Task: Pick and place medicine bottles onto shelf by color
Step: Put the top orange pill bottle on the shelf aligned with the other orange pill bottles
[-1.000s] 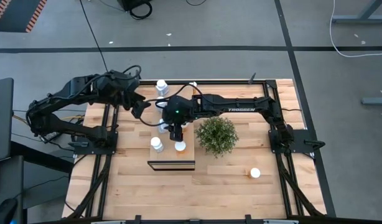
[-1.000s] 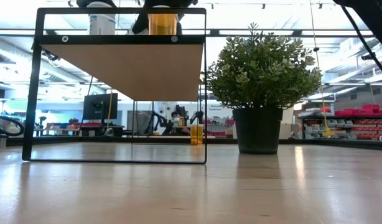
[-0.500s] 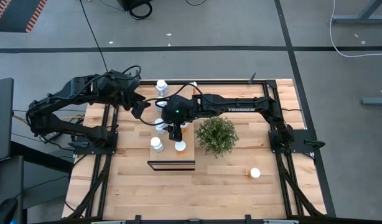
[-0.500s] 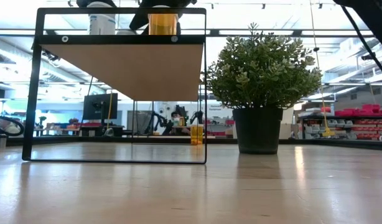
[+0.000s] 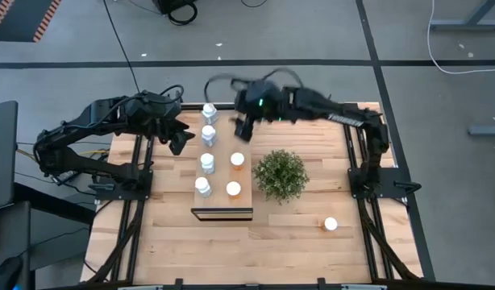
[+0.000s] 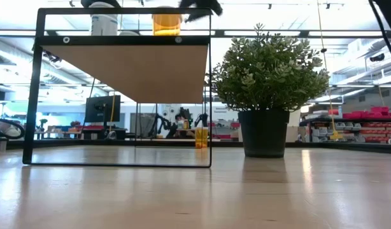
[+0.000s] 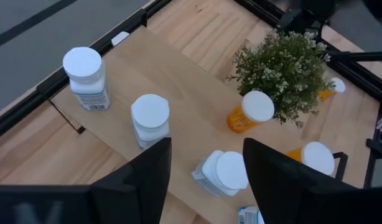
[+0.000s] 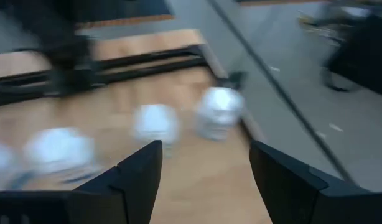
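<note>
From above you see the whole layout: the shelf [image 5: 222, 173] lies near the table's middle, with four white bottles [image 5: 206, 163] lined up along its left side and two orange bottles [image 5: 237, 160] along its right. One more bottle [image 5: 330, 224] sits alone on the table [image 5: 296, 242] well to the right, past the plant [image 5: 280, 175].

The low view gives you what the overhead cannot: the shelf stands raised on a dark frame [image 6: 36, 95], with an orange bottle [image 6: 166, 23] on top and another orange one [image 6: 201, 136] far back on the table. The upper deck is seen from below there.

Your left gripper [image 5: 181, 137] hovers just left of the shelf's far end; its wrist view shows both fingers [image 7: 144, 180] spread with nothing between them. Your right gripper [image 5: 246, 125] is over the shelf's far end, smeared by motion; its wrist view shows the fingers [image 8: 138, 180] apart and empty, the bottles beyond too blurred to sort.
</note>
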{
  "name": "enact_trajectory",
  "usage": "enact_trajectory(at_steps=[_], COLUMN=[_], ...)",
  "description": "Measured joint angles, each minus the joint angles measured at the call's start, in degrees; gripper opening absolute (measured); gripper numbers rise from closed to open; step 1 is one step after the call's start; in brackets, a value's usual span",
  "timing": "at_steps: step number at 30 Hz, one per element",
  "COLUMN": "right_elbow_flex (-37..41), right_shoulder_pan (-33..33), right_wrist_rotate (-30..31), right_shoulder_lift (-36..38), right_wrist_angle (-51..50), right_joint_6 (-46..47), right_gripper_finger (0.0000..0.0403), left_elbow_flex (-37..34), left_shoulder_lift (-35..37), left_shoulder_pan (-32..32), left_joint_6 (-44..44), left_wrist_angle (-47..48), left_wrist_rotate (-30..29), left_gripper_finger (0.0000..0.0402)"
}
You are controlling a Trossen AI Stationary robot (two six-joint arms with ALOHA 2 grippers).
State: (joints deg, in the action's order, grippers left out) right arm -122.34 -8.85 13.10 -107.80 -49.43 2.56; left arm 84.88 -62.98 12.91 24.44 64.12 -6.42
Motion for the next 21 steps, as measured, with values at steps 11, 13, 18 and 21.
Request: enact_trajectory(at_steps=[11,13,18,21], right_elbow_flex=[0.0,0.0,1.2,4.4], right_shoulder_pan=[-23.9,-28.3,-34.5,-34.8], right_wrist_rotate=[-11.7,-16.9,-29.3,-32.9], right_shoulder_lift=[-1.5,-1.6,-3.3,-4.2], right_wrist_angle=[-1.6,-1.7,-4.7,-4.5], right_joint_6=[-4.2,-6.6,-19.7,-25.7], right_gripper_finger=[0.0248,0.0248,0.0248,0.0248], left_elbow_flex=[0.0,0.0,0.0,0.0], left_shoulder_lift=[0.1,0.2,0.1,0.1], left_shoulder_pan=[0.0,0.0,0.0,0.0], left_joint_6=[-0.2,-0.2,-0.2,0.0], left_wrist_angle=[0.1,0.1,0.1,0.1], left_wrist_rotate=[0.0,0.0,0.0,0.0], left_gripper_finger=[0.0202,0.0199,0.0195,0.0195])
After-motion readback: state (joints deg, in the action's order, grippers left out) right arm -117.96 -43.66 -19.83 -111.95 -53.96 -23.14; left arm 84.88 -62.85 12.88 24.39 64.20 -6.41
